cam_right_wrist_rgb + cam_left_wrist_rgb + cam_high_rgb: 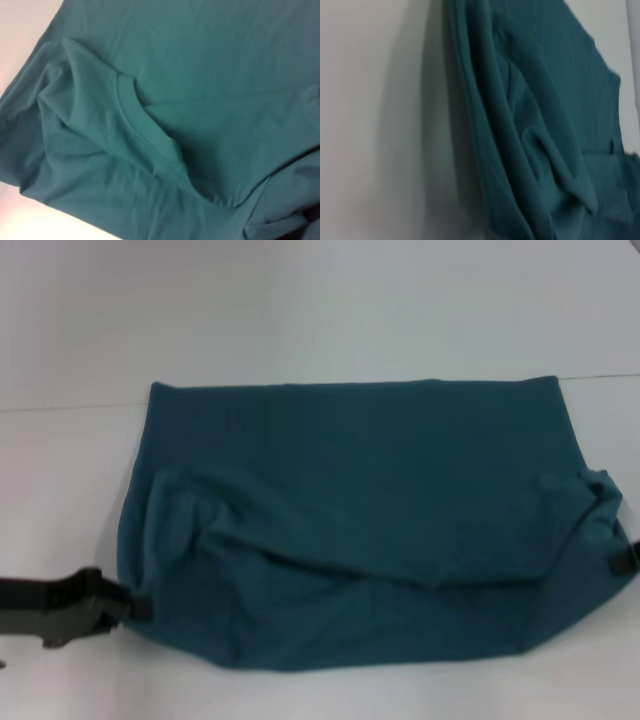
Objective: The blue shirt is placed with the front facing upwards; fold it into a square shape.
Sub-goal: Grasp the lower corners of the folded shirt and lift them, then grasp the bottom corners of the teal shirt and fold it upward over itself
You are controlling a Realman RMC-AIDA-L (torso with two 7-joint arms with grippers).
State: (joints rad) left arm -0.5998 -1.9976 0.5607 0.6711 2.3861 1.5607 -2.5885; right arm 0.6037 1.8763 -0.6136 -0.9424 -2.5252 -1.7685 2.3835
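Teal-blue cotton fills the middle of the head view: the blue shirt [360, 520] lies folded over on the pale worktop [300, 310], its straight far edge running across the upper middle of the frame and a rumpled upper layer sagging toward the lower centre. No lettering shows on the cloth facing up. At the lower left of the frame the left tool [138, 607], dark and low over the worktop, meets the shirt's lower-left corner; it is clenched on the fabric. At the right edge of the frame, level with the bunched right end of the shirt, a small dark part of the right tool [622, 565] touches the cloth, and it is clenched too. The left wrist view shows long folds of the shirt [530, 130] beside bare worktop [375, 120]. The right wrist view shows a hemmed, sleeve-like flap lying creased on the shirt [200, 100].
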